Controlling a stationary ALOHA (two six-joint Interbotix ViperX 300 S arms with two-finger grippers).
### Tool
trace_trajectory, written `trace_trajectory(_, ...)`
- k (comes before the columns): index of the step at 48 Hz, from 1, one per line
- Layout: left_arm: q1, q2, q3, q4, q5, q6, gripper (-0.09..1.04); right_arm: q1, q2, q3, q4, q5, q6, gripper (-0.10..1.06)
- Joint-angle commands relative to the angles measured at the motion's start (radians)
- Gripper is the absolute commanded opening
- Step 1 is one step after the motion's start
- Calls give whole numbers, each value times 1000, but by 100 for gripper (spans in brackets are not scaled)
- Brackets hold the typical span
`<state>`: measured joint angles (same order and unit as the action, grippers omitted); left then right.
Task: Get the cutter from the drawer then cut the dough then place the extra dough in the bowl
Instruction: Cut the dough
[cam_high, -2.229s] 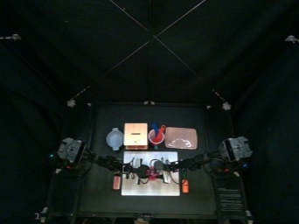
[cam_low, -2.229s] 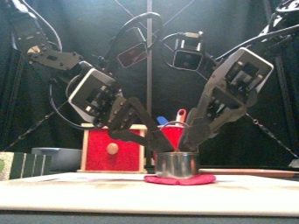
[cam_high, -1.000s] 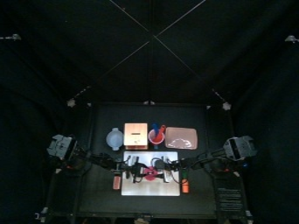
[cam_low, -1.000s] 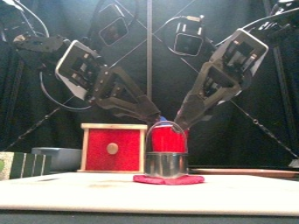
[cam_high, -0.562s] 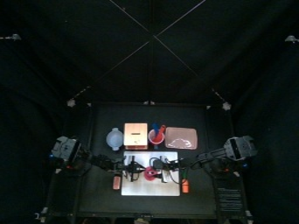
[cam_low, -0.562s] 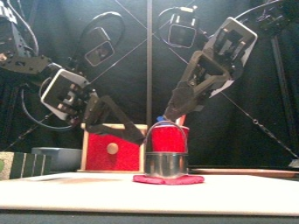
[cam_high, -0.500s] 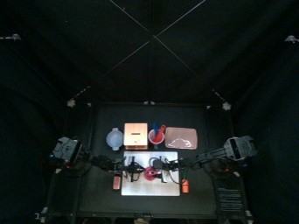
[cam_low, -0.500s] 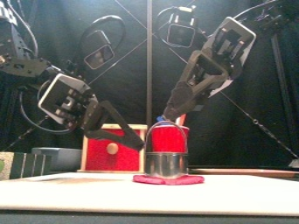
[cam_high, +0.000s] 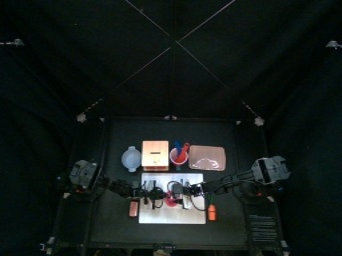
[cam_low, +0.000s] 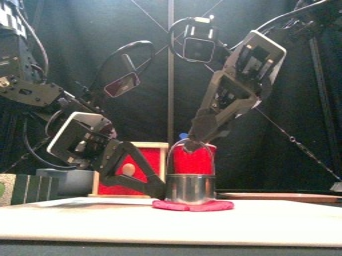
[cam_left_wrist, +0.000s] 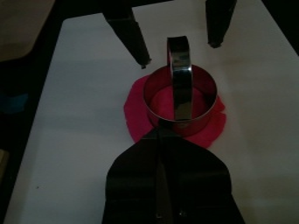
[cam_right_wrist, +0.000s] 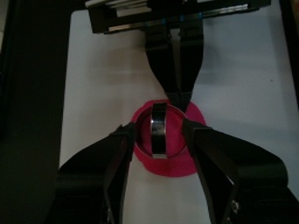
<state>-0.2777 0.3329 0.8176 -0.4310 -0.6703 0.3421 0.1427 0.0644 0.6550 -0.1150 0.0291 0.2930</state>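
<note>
Cutter (cam_low: 194, 187) upright on pink dough (cam_low: 195, 206), wire handle up; left claw (cam_left_wrist: 165, 140) pressed together, right claw (cam_right_wrist: 158, 129) spread.

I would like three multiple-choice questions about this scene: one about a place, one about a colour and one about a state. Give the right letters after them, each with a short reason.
1. Where does the cutter stand?
A) in the bowl
B) on the dough, on the white board
C) inside the drawer

2. What colour is the wooden box's drawer front?
A) red
B) blue
C) green

3. How are the jaws of the right gripper?
A) shut on the cutter's handle
B) shut on the dough
C) open

Answers: 1 B, the metal ring sits on the pink disc. 2 A, the front view shows it red. 3 C, the right wrist view shows a wide gap between them.
</note>
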Motion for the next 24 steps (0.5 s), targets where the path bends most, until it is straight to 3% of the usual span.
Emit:
trace_trajectory(1,-3,-6,-17,-15,23,2,42,0,-6,-26,0,8,-2,83)
trace_trajectory(14,-3,-5,-17,-35,43,2,42,-2,18,-48,0,17,-5,81)
trace_trajectory(24,-3,5,-18,-46,43,2,42,3,20,-66,0,46,-2,66)
